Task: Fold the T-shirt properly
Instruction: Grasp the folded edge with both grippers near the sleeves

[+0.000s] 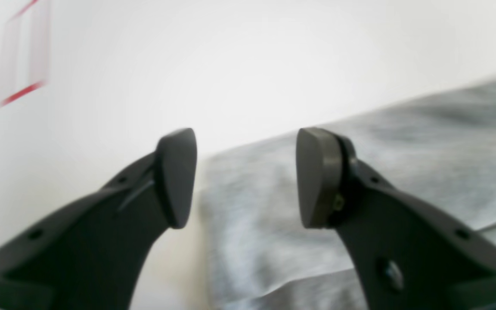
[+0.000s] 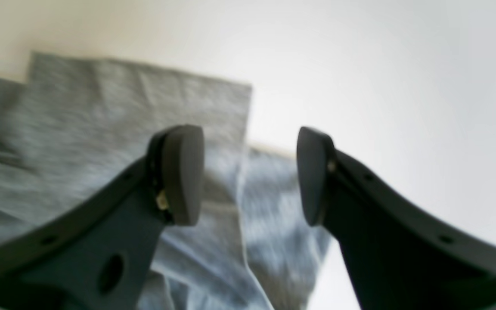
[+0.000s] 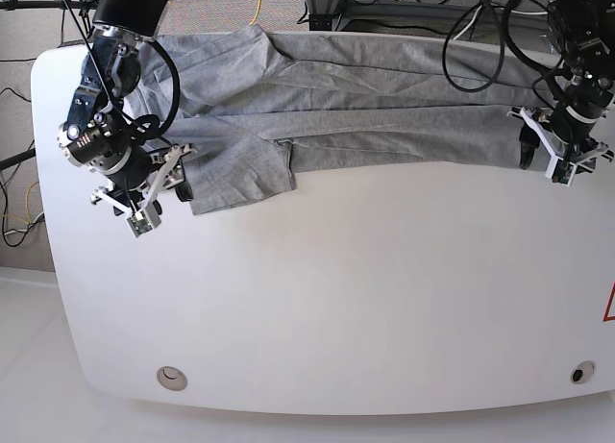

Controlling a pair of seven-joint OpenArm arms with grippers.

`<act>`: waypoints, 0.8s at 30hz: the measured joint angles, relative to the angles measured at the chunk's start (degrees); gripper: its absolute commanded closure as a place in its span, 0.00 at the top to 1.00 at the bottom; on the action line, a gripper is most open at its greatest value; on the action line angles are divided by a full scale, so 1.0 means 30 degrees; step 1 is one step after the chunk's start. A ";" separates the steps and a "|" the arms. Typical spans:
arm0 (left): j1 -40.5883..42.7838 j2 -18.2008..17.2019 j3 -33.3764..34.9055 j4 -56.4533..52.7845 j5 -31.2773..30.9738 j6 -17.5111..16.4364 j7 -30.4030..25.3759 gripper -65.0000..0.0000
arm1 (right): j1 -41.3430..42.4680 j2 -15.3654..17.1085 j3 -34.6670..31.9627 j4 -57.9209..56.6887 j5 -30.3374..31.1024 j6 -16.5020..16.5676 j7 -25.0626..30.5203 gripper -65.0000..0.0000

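Left wrist view: the left gripper (image 1: 246, 176) has its 2 pads wide apart with nothing between them; the grey T-shirt (image 1: 403, 172) lies below on the white table (image 1: 187, 64), its edge passing under the gap.

Right wrist view: the right gripper (image 2: 250, 174) is likewise spread and holds nothing, above a folded corner of the shirt (image 2: 101, 112).

Base view: the shirt (image 3: 365, 97) stretches across the table's (image 3: 336, 299) far side, a sleeve flap hanging nearer. The right gripper (image 3: 159, 179) is at one end, the left gripper (image 3: 553, 145) at the other.
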 measured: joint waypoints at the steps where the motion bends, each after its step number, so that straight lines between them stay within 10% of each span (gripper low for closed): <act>1: -0.0007 0.0036 -0.0007 0.0000 -0.0131 -0.0022 -0.0007 0.47 | 0.0007 -0.0066 0.0000 -0.0022 0.0160 -0.0007 -0.0022 0.53; 8: 0.0044 -0.0204 -0.0204 -0.0146 -0.0036 0.0109 -0.0168 0.26 | -0.0415 -0.0262 -0.0685 0.0291 -0.0262 -0.0109 -0.1319 0.53; 14: 0.0189 0.0036 0.0153 -0.0583 -0.0175 -0.0087 -0.0415 0.02 | -0.0780 -0.0474 -0.1596 0.0532 -0.0131 -0.0022 -0.1370 0.30; 16: 0.0291 0.0109 0.0255 -0.0772 -0.0095 -0.0080 -0.0270 0.00 | -0.0925 -0.0510 -0.1814 0.0678 -0.0117 -0.0022 -0.1311 0.02; 24: 0.0517 0.0641 0.0313 -0.1851 -0.0240 -0.0022 0.0437 0.00 | -0.3140 -0.0576 -0.2018 0.1115 -0.0182 -0.0007 -0.1355 0.00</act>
